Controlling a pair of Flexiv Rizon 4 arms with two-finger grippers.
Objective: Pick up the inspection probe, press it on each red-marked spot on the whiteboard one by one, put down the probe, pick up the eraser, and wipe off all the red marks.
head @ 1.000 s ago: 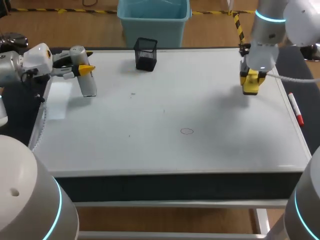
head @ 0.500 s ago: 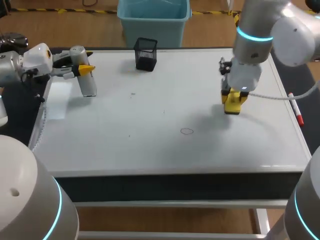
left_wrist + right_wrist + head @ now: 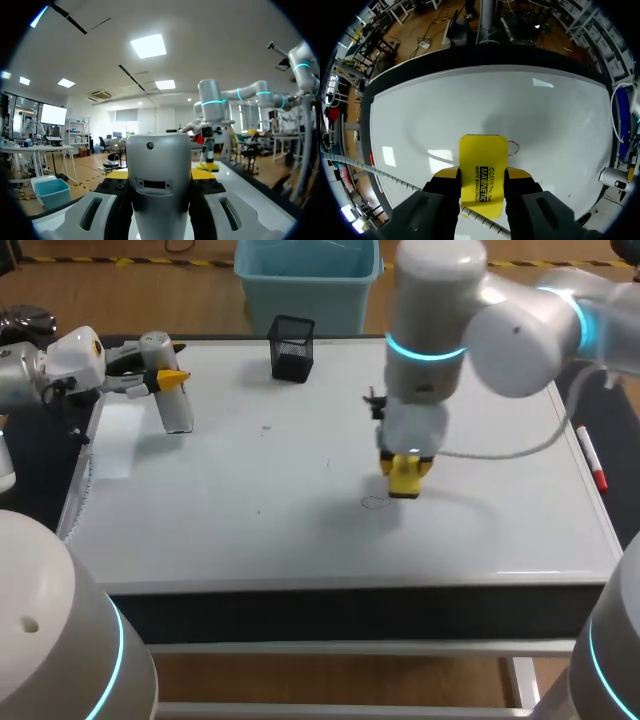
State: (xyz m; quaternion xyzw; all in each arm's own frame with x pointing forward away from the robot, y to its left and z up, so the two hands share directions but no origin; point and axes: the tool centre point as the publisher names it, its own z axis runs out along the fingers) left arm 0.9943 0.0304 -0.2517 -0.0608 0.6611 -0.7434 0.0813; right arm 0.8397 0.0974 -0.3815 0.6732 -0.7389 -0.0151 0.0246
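One whiteboard point(image 3: 250, 530) covers the table. Of two grippers, the left gripper point(image 3: 160, 378) at the far left corner clamps the one silver probe point(image 3: 172, 405). The right gripper point(image 3: 405, 480) near the middle grips the one yellow eraser point(image 3: 482, 175), just beside the single red mark point(image 3: 374, 503). One mesh cup point(image 3: 292, 348) stands at the far edge.

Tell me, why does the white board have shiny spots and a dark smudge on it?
In the right wrist view the glossy white board bounces room light back as pale patches, and a soft grey shadow lies just ahead of the yellow eraser held in the right claw. In the head view that same faint shadow sits on the board right by the eraser.
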